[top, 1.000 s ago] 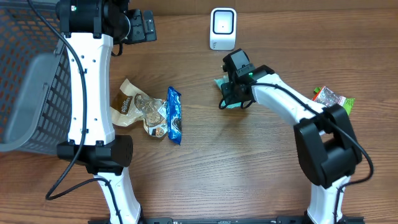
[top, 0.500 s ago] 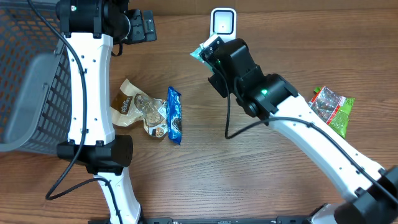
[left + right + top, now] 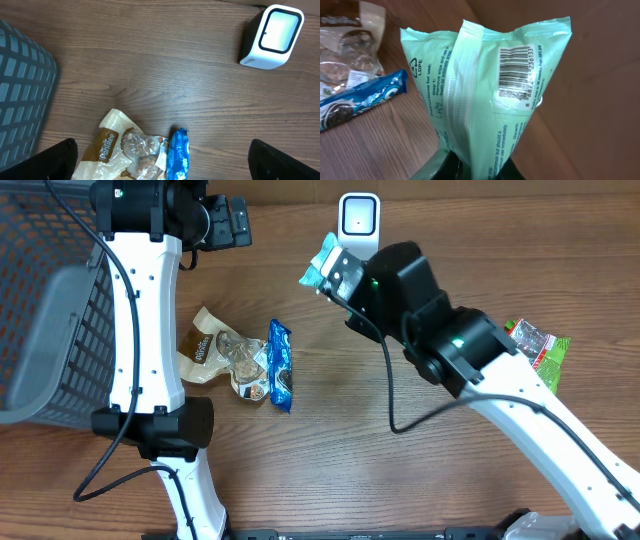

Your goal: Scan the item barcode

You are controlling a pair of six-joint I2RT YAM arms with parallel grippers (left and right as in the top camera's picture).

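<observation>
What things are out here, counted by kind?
Packets: 4 (mint-green pack, blue packet, brown cookie bag, which may be two overlapping, red-green packet)
Scanner: 1
Basket: 1
Total: 6

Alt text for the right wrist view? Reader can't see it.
The right gripper holds a mint-green pouch upright from below, its barcode facing the camera at upper right. Behind it at left, a blue cookie packet and a clear snack bag lie on the wooden table.
</observation>
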